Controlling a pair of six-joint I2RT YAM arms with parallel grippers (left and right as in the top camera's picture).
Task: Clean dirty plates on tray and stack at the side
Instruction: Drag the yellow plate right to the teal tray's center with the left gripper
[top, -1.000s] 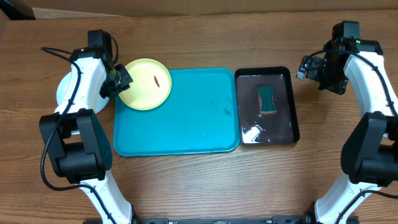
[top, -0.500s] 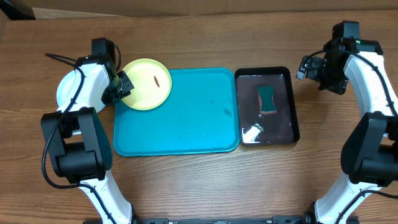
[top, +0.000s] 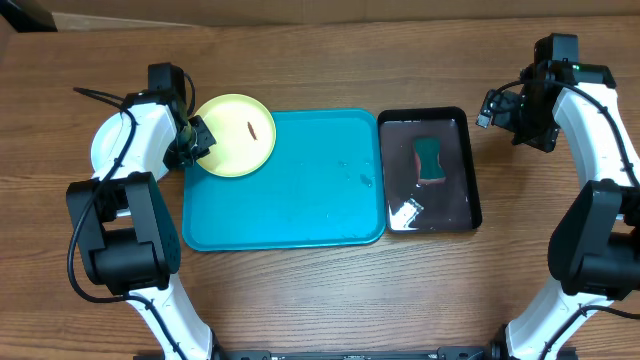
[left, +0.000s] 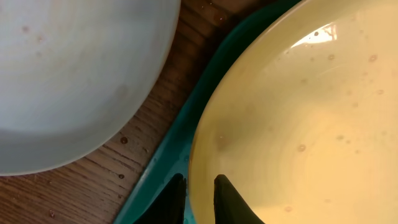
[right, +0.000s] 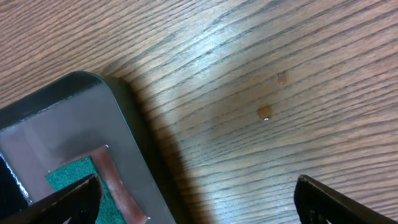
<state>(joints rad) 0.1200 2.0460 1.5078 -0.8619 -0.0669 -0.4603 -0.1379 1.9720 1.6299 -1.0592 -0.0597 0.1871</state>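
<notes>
My left tool (left: 200, 190) pinches the left rim of the yellow plate (top: 236, 135), which lies at the left end of the tray (top: 300, 200); my right tool (right: 196, 193), spread wide, sits well apart.

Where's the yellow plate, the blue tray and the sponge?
yellow plate (top: 232, 140): overhead view, middle of the dish.
blue tray (top: 300, 190): overhead view, bare floor near its centre.
sponge (top: 430, 158): overhead view, green top face.

Black tray (right: 62, 124) corner, green sponge (right: 71, 177) inside, two spots (right: 264, 112) on wood table (right: 280, 43), claw (right: 196, 196) spread wide
</notes>
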